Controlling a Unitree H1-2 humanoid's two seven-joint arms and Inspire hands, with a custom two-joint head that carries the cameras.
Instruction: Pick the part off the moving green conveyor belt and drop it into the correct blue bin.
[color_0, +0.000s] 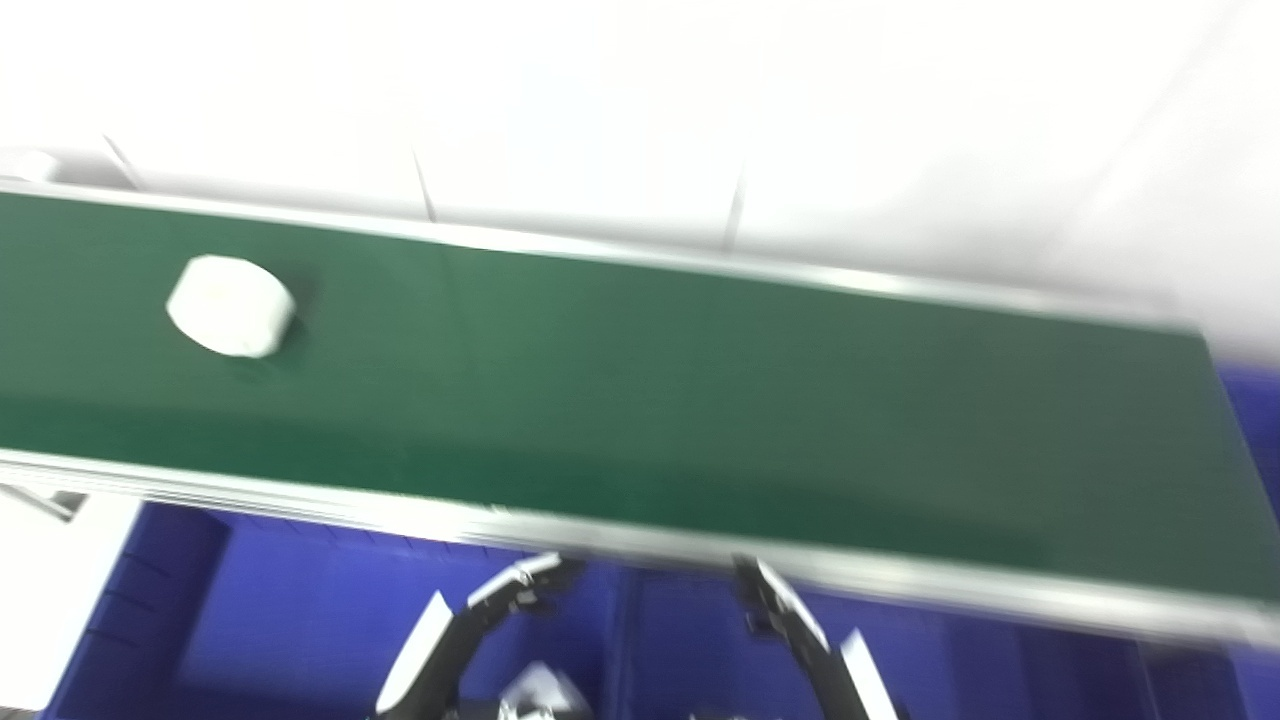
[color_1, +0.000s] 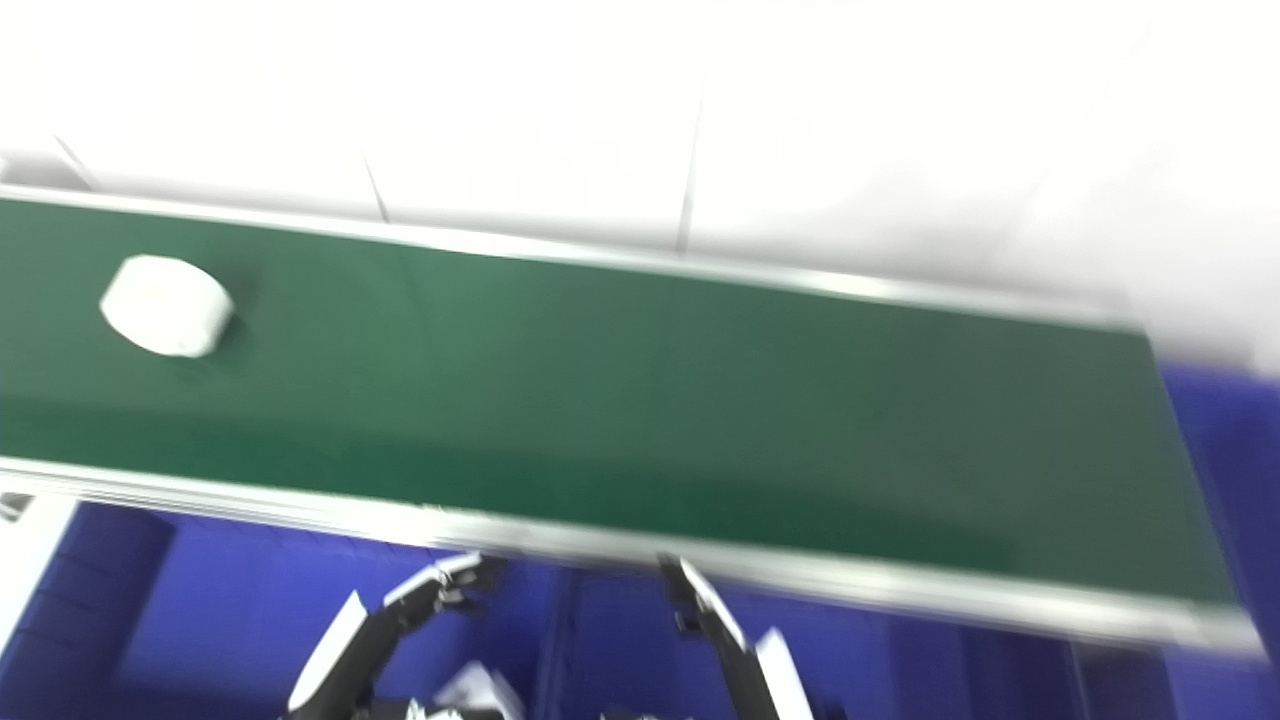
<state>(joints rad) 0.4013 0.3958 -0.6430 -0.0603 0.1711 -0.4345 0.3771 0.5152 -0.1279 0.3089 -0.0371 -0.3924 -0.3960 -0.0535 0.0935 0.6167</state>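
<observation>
A white, short cylindrical part (color_0: 231, 306) lies on the green conveyor belt (color_0: 640, 400) near its left end. Both hands sit below the belt's near rail, over the blue bins. My left hand (color_0: 470, 630) has its fingers apart and curled upward, holding nothing. My right hand (color_0: 795, 630) also shows spread fingers with nothing between them. Both hands are far to the right of the part and do not touch it. The picture is blurred, and the lower parts of the hands are cut off by the bottom edge.
Blue bins (color_0: 300, 620) run under the belt's near edge, split by a divider (color_0: 625, 640). Another blue bin (color_0: 1255, 400) shows past the belt's right end. A white wall stands behind the belt. A white surface (color_0: 50, 590) lies at the lower left.
</observation>
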